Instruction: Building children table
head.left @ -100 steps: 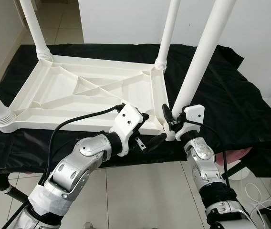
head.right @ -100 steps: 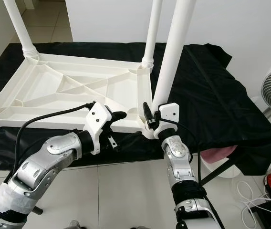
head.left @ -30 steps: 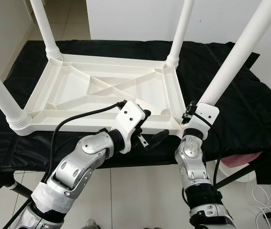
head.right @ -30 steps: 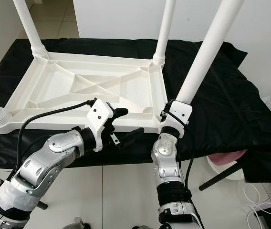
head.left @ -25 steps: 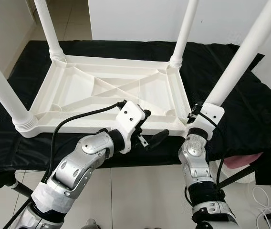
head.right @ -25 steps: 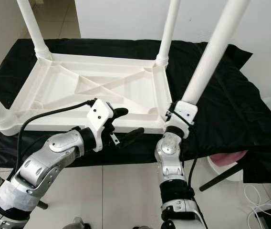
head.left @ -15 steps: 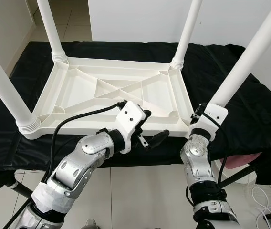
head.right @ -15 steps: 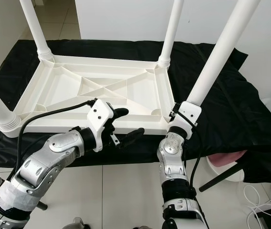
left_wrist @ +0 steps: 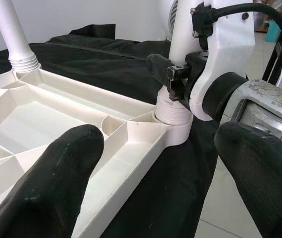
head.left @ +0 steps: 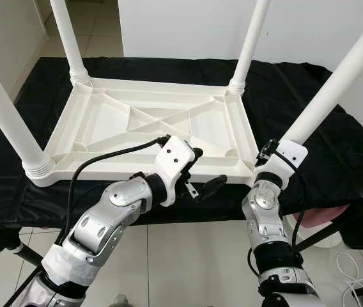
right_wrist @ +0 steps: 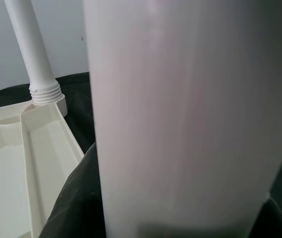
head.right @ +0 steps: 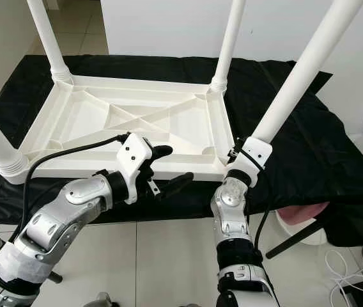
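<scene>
The white children's table (head.left: 149, 125) lies upside down on the black-draped counter (head.left: 309, 153), so its corner sockets face up and the legs can be set in from above. Three legs stand in the far left, far right and near left sockets. The fourth leg (head.left: 335, 80) leans rightward out of the near right corner, where the right pincer (left_wrist: 178, 79) is clamped on its shaft just above the threaded base, apparently to turn or seat it in the socket. The left pincer (head.left: 200, 179) hovers at the table's near rim with its fingers (left_wrist: 56, 173) spread wide and holding nothing, probably ready to steady the frame. The tilted leg looks not fully seated yet.
</scene>
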Motion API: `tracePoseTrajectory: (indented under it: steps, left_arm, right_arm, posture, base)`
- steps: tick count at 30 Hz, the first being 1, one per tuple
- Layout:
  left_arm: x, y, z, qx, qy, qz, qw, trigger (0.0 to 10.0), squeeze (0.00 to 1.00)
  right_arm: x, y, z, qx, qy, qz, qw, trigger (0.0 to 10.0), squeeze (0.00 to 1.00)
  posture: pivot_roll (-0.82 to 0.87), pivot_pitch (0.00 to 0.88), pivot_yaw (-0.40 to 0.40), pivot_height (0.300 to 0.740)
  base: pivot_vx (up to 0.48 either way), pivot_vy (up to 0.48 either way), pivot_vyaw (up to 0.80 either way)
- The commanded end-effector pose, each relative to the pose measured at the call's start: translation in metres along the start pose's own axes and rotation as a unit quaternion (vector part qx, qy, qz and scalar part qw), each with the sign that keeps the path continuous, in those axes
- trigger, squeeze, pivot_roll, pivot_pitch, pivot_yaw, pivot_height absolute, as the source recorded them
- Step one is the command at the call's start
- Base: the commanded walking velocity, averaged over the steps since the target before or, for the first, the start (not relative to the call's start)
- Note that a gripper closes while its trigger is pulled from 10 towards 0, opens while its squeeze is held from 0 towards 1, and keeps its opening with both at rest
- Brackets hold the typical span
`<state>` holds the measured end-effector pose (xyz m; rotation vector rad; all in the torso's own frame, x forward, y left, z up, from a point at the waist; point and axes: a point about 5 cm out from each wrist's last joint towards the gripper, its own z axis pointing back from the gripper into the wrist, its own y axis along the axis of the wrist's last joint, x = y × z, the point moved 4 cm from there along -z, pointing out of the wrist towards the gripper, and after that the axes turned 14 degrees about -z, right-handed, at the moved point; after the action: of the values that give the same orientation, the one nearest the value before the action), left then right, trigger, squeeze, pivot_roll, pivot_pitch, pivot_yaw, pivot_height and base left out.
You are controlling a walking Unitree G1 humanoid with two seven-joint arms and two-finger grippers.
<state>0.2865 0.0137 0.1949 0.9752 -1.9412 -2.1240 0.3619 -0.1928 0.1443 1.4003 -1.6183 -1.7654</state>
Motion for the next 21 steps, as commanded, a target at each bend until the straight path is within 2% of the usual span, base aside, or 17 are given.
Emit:
tracePoseTrajectory:
  steps: [1,2,4,11,21]
  left_arm:
    - [0.0060,0.0009,0.0015,0.007,-0.033,-0.002,0.999,10.0,0.00]
    - [0.0057,0.0010,0.0011,0.007,-0.033,-0.002,0.999,10.0,0.00]
    - [0.0057,0.0011,0.0010,0.007,-0.033,-0.002,0.999,10.0,0.00]
    - [0.0051,0.0012,0.0013,0.007,-0.032,-0.001,0.999,10.0,0.00]
    - [0.0040,0.0010,0.0020,0.007,-0.031,-0.002,1.000,10.0,0.00]
  right_arm:
    - [0.0383,-0.0360,0.0114,-0.077,-0.066,0.015,0.995,10.0,0.00]
    - [0.0379,-0.0375,0.0111,-0.087,-0.074,-0.006,0.993,10.0,0.00]
    - [0.0380,-0.0378,0.0109,-0.089,-0.076,-0.006,0.993,10.0,0.00]
    - [0.0348,-0.0334,0.0084,-0.072,-0.057,0.022,0.995,10.0,0.00]
    - [0.0314,-0.0311,0.0073,-0.065,-0.047,0.028,0.996,10.0,0.00]
  posture:
    - [0.03,0.067,-0.035,0.740]
    - [0.03,0.071,-0.032,0.740]
    - [0.03,0.071,-0.032,0.740]
    - [0.03,0.075,-0.032,0.740]
    - [0.03,0.076,-0.031,0.740]
  base:
    - [0.000,0.000,0.00]
    - [0.000,0.000,0.00]
    - [0.000,0.000,0.00]
    - [0.000,0.000,0.00]
    - [0.000,0.000,0.00]
